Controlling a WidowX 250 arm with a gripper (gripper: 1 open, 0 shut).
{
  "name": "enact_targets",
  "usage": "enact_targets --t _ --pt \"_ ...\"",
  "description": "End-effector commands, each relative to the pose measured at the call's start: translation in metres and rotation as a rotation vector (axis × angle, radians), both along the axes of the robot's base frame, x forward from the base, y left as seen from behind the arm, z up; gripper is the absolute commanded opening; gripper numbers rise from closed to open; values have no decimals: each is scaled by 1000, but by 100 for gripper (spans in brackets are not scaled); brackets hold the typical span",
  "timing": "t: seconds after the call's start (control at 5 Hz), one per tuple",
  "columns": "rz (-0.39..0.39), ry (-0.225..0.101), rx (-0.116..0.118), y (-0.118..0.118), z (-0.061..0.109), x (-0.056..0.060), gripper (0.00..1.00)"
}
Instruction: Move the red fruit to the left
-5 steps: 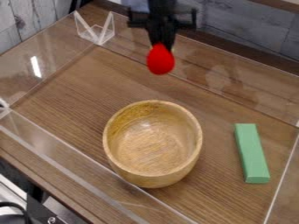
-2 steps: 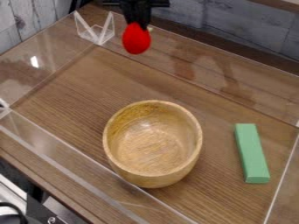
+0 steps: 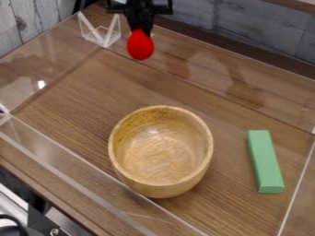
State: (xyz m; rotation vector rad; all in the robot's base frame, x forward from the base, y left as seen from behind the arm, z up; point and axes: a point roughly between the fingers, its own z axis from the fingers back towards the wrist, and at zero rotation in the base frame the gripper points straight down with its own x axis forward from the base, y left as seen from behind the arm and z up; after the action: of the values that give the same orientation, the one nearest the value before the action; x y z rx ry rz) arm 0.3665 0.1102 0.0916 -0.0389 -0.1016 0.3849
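At the upper left of the camera view, I have the red fruit (image 3: 142,45) pinched from above in the gripper (image 3: 140,33), jaws narrowed onto its top, clear of the table (image 3: 74,101). I judge it light, soft and matte, so not prone to slip; a hold near the crown suits it. The arm points straight down, well apart from the wooden bowl (image 3: 161,150).

The pincer (image 3: 140,29) points straight down, jaws clamped, near the frame's top.
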Motion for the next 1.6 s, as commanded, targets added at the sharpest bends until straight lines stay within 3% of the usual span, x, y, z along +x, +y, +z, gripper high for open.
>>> enact_targets --t 0.0,0.4,0.8,1.0,1.4 --pt "-14 -68 47 3 11 13 0" --pt "0 -50 57 -12 0 6 0" --pt "-51 -59 42 -4 22 1 0" --pt "-17 -62 39 -1 23 -1 0" --pt "30 -49 51 4 3 2 0"
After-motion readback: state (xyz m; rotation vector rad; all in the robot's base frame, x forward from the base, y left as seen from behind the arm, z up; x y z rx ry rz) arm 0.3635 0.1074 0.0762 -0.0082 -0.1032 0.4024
